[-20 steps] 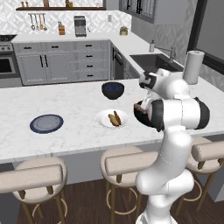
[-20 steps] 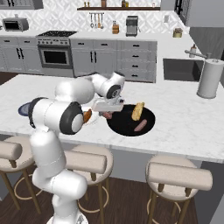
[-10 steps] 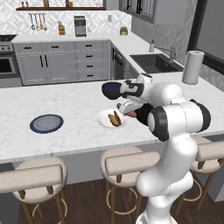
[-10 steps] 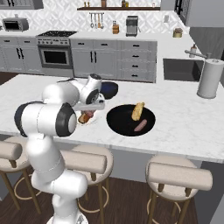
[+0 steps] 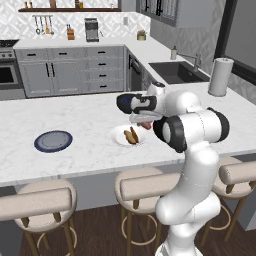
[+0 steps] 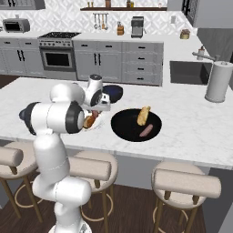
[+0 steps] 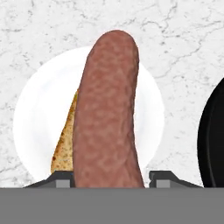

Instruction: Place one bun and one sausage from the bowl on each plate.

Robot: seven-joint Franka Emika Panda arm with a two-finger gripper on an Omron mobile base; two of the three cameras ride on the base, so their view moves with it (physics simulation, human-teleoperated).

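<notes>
Marble table (image 5: 75, 115) carries, from left to right in the left base view, the blue-grey plate (image 5: 53, 140), bare, then the white plate (image 5: 120, 136) with a bun (image 5: 131, 135) on it. Fingers (image 7: 112, 186) pinch a sausage (image 7: 109, 113) by one end, hanging over that white plate, with the bun at its 8 o'clock in the hand view. At 3 o'clock of the white plate in the right base view sits the black bowl (image 6: 124, 132), holding a second bun (image 6: 144, 115) and sausage (image 6: 146, 131). Sausages look light, slightly yielding and likely slick; a mid-length grip would steady them better. Buns seem soft, so squeeze gently across the width.
</notes>
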